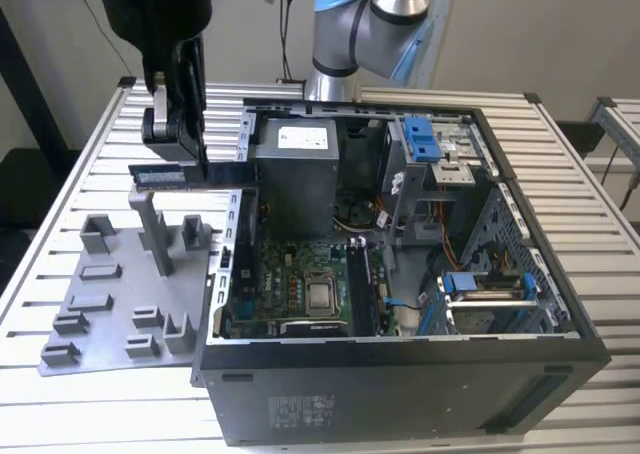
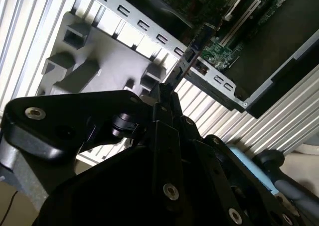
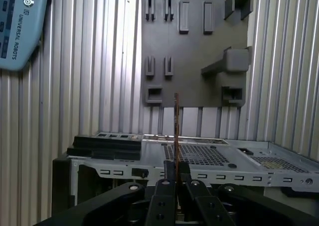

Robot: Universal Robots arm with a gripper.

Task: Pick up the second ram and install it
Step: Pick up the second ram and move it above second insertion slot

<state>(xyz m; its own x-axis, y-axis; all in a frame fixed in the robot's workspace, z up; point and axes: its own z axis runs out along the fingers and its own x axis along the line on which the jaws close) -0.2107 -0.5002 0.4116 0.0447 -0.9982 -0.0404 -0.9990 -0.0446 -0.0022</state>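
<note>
Fingers [image 1: 188, 124] pointing down pinch the second ram [image 1: 160, 177] above the grey tray [image 1: 110, 304].

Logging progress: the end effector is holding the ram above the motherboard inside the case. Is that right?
No. The end effector holds the ram, but outside the case, by the grey tray at the exterior view's left, not above the motherboard. The exterior view shows it.

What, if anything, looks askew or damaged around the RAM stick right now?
Nothing stands out. The gripper holds the second ram roughly level above the grey holder plate, beside the open computer case. No damage shows.
</note>
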